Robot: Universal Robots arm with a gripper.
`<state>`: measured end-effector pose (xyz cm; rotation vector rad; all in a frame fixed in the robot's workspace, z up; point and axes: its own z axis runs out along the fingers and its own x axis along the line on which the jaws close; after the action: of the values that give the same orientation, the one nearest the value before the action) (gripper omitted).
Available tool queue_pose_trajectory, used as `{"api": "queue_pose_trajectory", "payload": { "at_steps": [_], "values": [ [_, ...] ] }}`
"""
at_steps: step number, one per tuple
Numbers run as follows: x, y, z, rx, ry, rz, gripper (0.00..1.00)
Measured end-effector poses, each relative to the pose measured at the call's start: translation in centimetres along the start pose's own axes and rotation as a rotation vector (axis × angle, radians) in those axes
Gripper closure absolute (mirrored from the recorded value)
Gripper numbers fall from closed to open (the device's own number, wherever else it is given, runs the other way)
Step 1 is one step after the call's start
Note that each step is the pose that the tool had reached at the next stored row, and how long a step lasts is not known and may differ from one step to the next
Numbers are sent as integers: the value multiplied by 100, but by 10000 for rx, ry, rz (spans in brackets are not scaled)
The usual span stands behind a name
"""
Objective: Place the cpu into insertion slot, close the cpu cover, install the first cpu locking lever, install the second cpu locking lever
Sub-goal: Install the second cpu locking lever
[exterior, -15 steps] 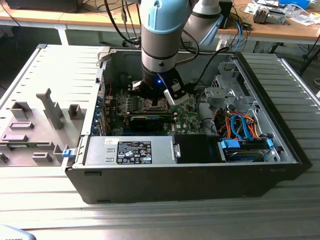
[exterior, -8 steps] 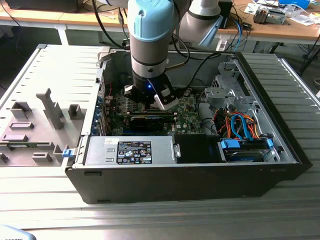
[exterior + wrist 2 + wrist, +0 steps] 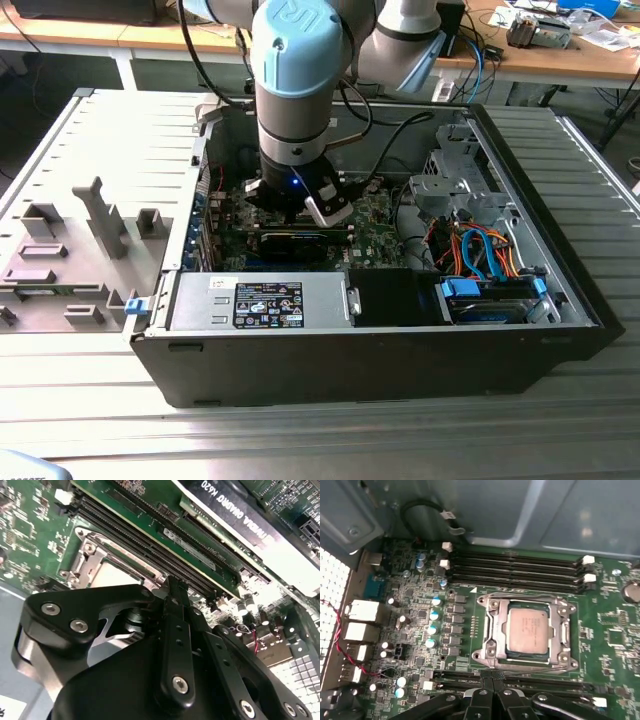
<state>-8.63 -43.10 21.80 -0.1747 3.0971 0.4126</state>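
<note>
Your chip (image 3: 529,628) sits in its socket (image 3: 490,630) with the cover (image 3: 563,630) down. Your gripper (image 3: 490,686) is pinched shut, holding nothing.

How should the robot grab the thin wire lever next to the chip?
Judging by the first wrist view, grip the lever on its thin wire bar along the socket edge nearest the gripper, coming from above. It lies low against the board, so the sides offer little purchase.

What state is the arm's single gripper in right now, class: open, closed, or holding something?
Gripper: closed, fingertips together, holding nothing visible, beside the cpu cover, with the cpu seated in the insertion slot.
</note>
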Motion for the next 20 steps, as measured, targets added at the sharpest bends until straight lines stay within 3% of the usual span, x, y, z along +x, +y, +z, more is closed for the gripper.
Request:
{"api": "queue_pose_trajectory", "payload": {
  "at_steps": [7,15,20],
  "values": [
    [43,-3,76,-8,73,-272,89],
    [69,91,202,-14,121,-453,89],
    [72,111,246,-15,135,-497,89]
  ]
}}
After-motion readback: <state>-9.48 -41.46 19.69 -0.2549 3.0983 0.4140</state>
